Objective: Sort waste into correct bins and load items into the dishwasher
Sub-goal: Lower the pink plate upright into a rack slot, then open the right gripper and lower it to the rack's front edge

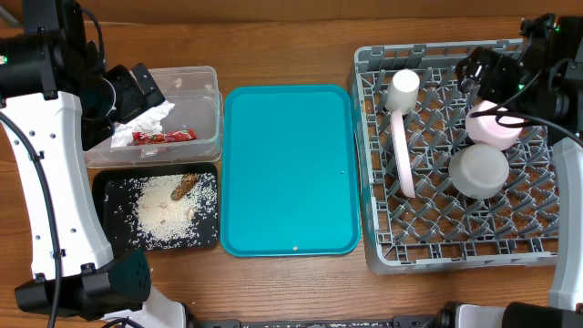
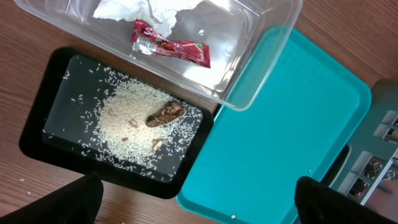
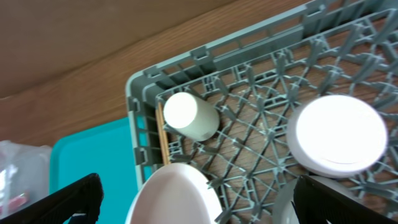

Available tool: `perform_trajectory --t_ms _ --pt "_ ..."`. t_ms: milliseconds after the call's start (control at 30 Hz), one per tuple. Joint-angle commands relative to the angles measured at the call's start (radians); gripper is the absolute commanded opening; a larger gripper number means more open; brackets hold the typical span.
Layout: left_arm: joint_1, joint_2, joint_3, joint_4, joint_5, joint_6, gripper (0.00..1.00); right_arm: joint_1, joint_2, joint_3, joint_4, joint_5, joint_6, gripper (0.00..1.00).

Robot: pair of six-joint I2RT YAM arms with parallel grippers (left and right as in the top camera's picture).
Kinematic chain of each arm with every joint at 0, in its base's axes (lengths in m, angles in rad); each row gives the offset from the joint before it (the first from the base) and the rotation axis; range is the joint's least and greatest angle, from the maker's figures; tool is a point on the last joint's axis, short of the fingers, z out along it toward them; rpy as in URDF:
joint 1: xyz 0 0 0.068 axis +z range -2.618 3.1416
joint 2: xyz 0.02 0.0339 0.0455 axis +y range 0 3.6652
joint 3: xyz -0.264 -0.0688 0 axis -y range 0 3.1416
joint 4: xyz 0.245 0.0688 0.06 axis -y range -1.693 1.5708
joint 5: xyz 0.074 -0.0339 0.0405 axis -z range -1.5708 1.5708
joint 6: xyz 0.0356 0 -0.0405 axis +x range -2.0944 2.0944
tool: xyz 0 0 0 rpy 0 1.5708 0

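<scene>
Both hands released, empty: left hand (image 2: 196, 183) near clear tub (image 2: 261, 74), right hand (image 3: 196, 183) over dish rack (image 3: 140, 93).
Plate (image 1: 401, 155), cup (image 1: 402, 88), pink bowl (image 1: 493, 126), white bowl (image 1: 478, 170) racked.
Napkin (image 1: 141, 123), wrapper (image 1: 164, 137) in tub; scraps (image 2: 166, 114) in black tray (image 2: 37, 124).
Risk: right hand, lifting away, clips pink bowl or topples edge-standing plate.
Only right wrist view shows thin brown stick (image 3: 161, 134) beside cup.

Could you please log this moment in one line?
tub: napkin, wrapper | black tray: scraps | rack: plate, cup, bowls | left gripper, right gripper: open
</scene>
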Motion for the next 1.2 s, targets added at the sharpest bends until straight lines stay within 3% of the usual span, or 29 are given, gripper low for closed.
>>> perform_trajectory --t_ms 0,733,1167 --pt "0.004 -0.032 0.014 -0.002 -0.007 -0.006 1.00 0.002 -0.006 0.011 0.005 0.057 0.003 1.00" --pt "0.004 -0.032 0.014 -0.002 -0.007 -0.006 1.00 0.002 -0.035 0.010 0.005 0.057 0.003 1.00" --pt "0.004 -0.032 0.014 -0.002 -0.007 -0.006 1.00 0.127 -0.465 0.010 0.034 0.102 -0.015 1.00"
